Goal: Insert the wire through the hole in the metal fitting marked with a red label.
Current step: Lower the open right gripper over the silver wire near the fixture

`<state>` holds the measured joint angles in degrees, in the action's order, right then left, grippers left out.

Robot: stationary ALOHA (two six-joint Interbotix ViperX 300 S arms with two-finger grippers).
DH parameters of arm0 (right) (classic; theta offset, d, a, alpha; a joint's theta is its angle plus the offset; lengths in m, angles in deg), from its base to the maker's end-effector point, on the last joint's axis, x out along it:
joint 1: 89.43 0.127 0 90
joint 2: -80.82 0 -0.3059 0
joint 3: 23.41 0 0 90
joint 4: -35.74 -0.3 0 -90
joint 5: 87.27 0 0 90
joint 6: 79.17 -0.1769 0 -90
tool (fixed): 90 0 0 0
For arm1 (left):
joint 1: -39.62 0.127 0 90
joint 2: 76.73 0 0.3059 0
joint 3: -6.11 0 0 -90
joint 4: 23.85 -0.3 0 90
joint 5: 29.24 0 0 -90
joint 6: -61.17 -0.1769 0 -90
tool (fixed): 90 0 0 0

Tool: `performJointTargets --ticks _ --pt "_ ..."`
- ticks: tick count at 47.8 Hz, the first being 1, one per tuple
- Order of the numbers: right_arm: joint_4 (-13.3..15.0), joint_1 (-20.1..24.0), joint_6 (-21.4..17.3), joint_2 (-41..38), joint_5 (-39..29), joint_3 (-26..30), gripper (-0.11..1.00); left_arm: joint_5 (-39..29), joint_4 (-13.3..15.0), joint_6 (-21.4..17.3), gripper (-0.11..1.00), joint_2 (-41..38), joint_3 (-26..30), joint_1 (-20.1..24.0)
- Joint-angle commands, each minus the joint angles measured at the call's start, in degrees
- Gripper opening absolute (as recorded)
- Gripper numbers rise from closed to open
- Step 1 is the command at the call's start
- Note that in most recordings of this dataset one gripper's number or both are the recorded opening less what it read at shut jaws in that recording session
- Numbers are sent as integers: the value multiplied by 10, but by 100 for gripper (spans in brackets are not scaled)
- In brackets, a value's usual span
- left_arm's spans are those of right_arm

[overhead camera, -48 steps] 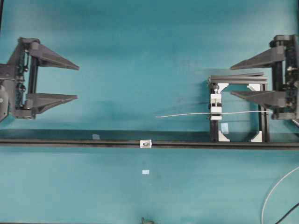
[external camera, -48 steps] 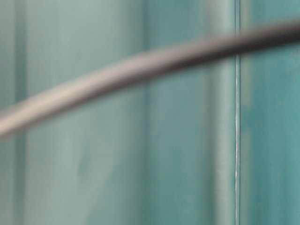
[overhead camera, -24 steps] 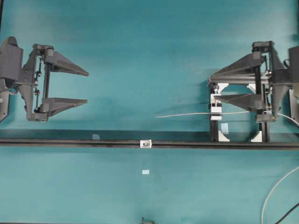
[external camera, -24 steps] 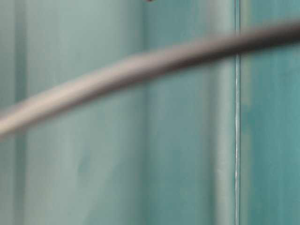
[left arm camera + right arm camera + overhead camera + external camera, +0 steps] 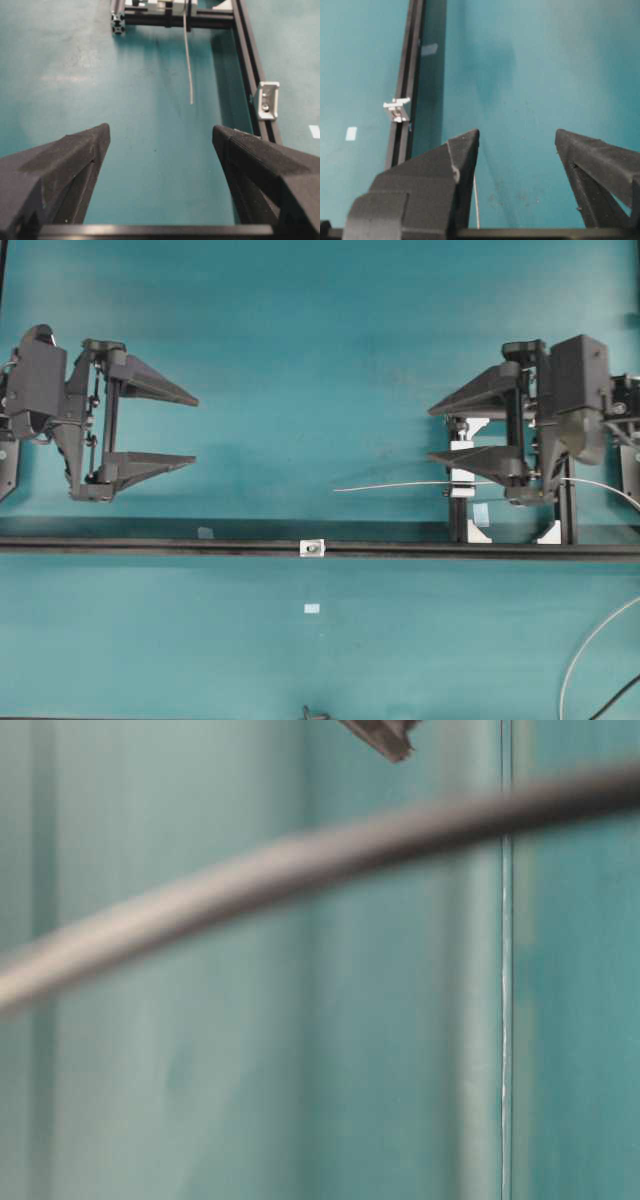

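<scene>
Both pincers hover spread and empty over the teal surface (image 5: 300,360): the left pincer (image 5: 185,430) well left, the right pincer (image 5: 432,435) above the white clamp (image 5: 461,472). The wire (image 5: 400,486) lies through that clamp, its free end short of the metal fitting (image 5: 313,548) on the black rail (image 5: 150,544)

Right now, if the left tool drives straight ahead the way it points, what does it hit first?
Probably the free tip of the wire, which lies ahead between the open left tool's fingers; only bare mat before it. Its height relative to the wire is unclear.
</scene>
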<state>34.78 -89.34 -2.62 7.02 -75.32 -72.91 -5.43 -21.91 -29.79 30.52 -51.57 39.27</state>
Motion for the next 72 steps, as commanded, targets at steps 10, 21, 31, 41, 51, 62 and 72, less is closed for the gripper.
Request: performJointTargets --ticks 10,21,31,41,51,62,72 --pt "-2 -1 -1 -47 2 33 69 7 2 2 51 -20 13 0" --pt "-2 -1 -1 -90 2 43 69 7 3 4 51 -29 11 1" --pt "-1 0 -2 -120 2 47 68 9 4 4 51 -58 18 2" --pt "-2 4 -9 -146 2 52 68 9 4 5 51 -100 30 2" --pt "-2 10 -14 -160 1 53 68 9 4 5 51 -134 36 6" --pt "-2 20 -15 -175 1 56 69 9 4 5 50 -151 41 8" --pt "-2 26 -16 -196 1 62 69 9 4 6 51 -156 42 7"
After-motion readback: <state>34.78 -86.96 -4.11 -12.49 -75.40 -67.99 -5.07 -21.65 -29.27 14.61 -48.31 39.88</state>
